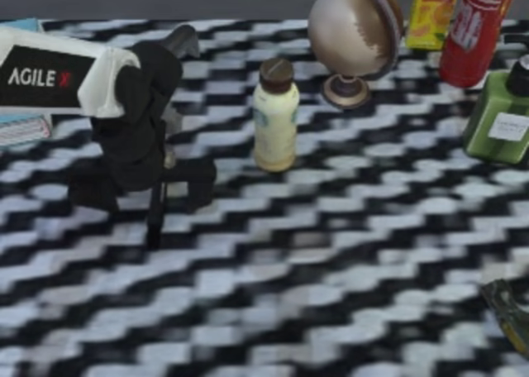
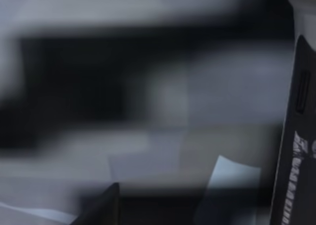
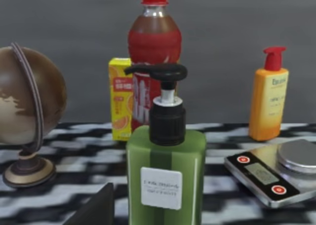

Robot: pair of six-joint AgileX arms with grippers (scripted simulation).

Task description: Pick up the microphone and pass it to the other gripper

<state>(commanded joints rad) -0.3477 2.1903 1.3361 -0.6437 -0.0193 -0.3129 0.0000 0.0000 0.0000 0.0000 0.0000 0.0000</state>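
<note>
Pincer of the left arm [image 1: 157,174] hangs low over the left part of the table [image 1: 347,269], its black wrist and fingers hiding whatever gap there may be, so I cannot tell whether it is clenched or released. Right under it lies the microphone [image 1: 155,216], a slim black stick whose handle runs out from beneath the wrist toward the near edge of the table; its head is covered by the pincer, and contact cannot be made out. The left wrist view is too smeared to add anything.

Just to the right of the pincer a cream bottle [image 1: 275,116] with a brown cap stands upright. Farther right and back are a globe [image 1: 355,30], a yellow carton [image 1: 431,13], a red bottle [image 1: 475,30] and a green pump bottle [image 1: 500,116].

Only an edge of the right arm [image 1: 511,311] shows, at the table's right side.
</note>
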